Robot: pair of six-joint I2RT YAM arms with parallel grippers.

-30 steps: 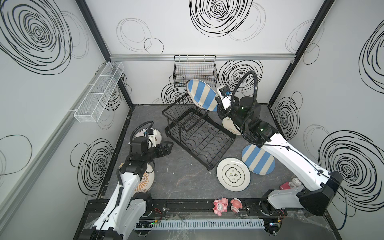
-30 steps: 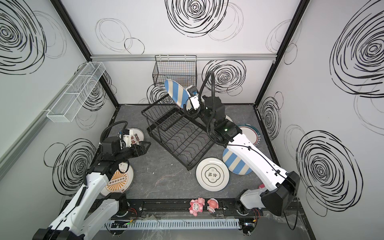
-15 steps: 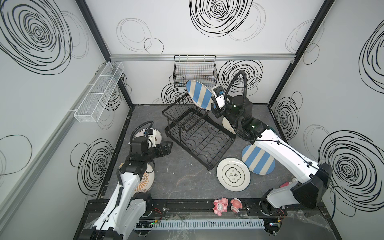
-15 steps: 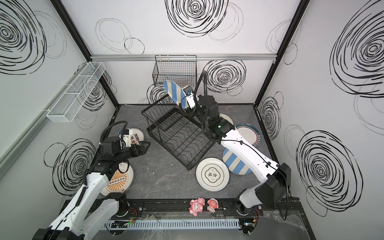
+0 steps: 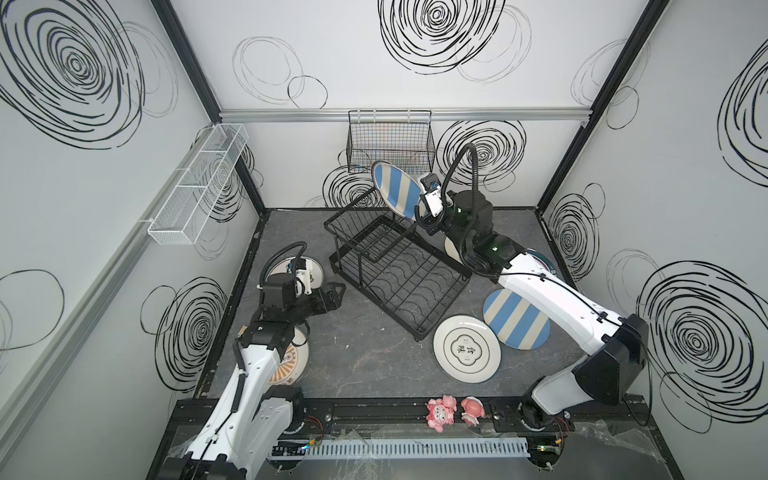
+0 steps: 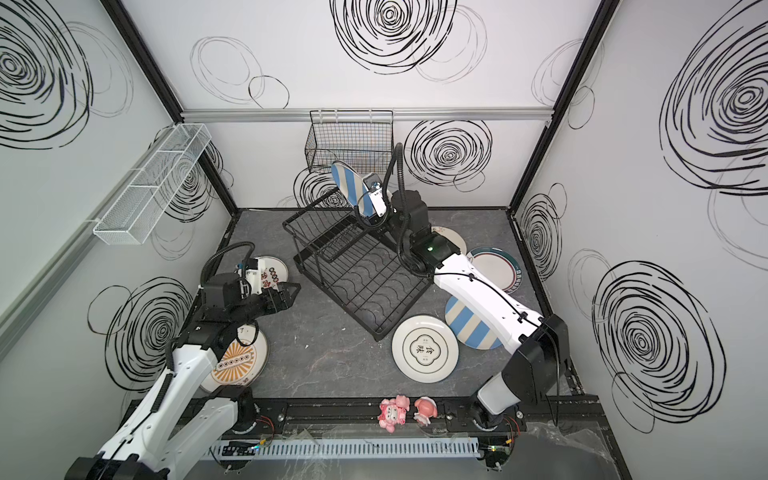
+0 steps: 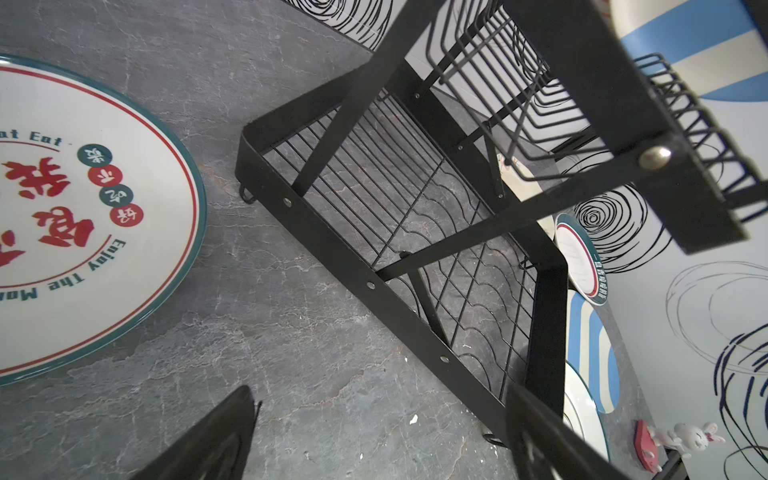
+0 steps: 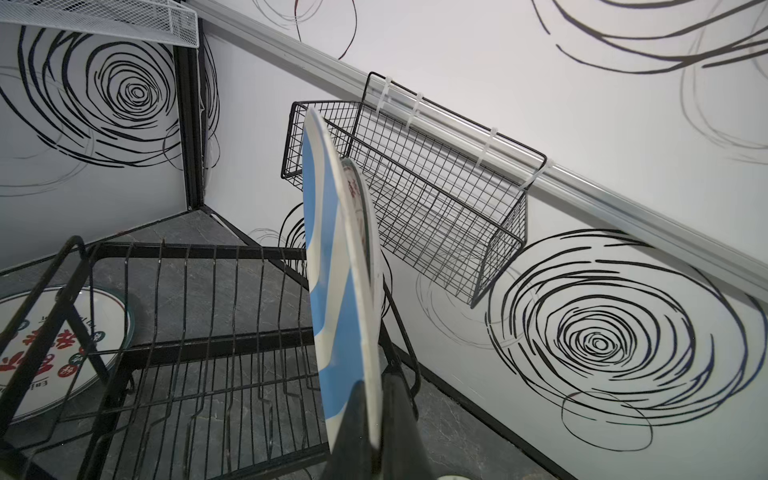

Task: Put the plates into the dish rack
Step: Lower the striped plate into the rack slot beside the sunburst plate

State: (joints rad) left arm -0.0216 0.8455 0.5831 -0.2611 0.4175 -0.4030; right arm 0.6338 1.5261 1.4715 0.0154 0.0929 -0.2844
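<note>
- The right pincer (image 5: 420,212) is clamped on the rim of a striped plate (image 5: 394,190), blue and cream, in the upper middle of both top views.
- The right wrist view shows that plate (image 8: 332,270) on edge and slightly tilted, with the pincer's dark fingers (image 8: 353,419) pressed against both of its faces.
- The plate hangs over the far corner of the dish rack (image 5: 399,274), above its raised upper basket. Whether it touches the wires cannot be told.
- The rack stands at an angle in the middle of the table (image 5: 357,357).
- The left pincer (image 5: 334,293) sits at the centre left, jaws spread wide with nothing between them, just beside the rack's near-left corner.
- A plate with red writing (image 7: 83,208) lies flat on the left of the left wrist view, apart from the rack.
- An orange plate (image 6: 237,361) lies at the lower left, partly under the left arm.
- A white plate (image 5: 465,348) with a green emblem lies at the lower right, overlapping a second striped plate (image 5: 517,318).
- A teal-rimmed plate (image 6: 496,268) and a cream plate (image 6: 449,237) lie at the right, partly hidden by the right arm.
- Two pink figurines (image 5: 442,411) stand at the bottom edge.
- A black wire basket (image 5: 390,141) hangs on the back wall, and a white mesh basket (image 5: 195,187) on the left wall.
</note>
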